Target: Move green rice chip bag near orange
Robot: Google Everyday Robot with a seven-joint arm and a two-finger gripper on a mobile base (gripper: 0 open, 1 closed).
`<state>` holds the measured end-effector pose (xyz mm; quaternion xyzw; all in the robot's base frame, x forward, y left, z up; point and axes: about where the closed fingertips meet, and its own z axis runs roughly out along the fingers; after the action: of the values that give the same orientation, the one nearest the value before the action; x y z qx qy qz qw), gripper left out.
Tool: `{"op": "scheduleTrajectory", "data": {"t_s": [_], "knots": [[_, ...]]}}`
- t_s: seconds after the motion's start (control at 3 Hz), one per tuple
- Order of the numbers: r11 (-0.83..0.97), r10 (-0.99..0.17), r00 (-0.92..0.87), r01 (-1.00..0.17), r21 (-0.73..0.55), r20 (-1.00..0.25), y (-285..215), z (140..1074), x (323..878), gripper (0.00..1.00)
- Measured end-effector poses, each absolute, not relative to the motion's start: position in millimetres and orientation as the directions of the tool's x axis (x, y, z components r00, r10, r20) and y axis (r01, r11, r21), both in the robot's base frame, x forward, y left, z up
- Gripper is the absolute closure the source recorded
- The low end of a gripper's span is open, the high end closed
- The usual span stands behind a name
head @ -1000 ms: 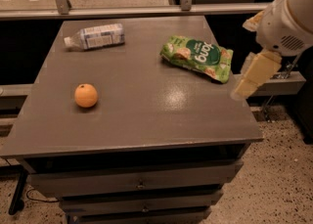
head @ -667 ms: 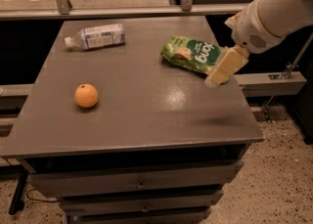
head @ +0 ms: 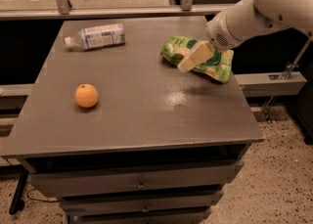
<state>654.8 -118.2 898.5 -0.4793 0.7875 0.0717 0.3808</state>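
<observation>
Tool point(head: 195, 56) shifted left, now over green rice chip bag point(head: 219, 67), covering its middle; opening unclear.

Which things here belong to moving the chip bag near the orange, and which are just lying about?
Part of the job:
green rice chip bag, back right of the table
orange, front left
gripper, over the bag

Lying about:
clear plastic bottle, on its side, back left

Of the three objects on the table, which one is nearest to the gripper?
The green rice chip bag, at the far right: the gripper overlaps it in the view. The plastic bottle and the orange lie well to the left.
</observation>
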Motion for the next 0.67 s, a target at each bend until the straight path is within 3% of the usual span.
{"op": "scheduleTrajectory", "data": {"t_s": [0.33,0.67], "knots": [[0.581,-0.664,-0.282,-0.778,-0.24,-0.692,-118.2,874.4,687.7,0.0],[0.597,-0.658,-0.285,-0.761,-0.253,-0.697,-122.7,857.0,707.0,0.18]]}}
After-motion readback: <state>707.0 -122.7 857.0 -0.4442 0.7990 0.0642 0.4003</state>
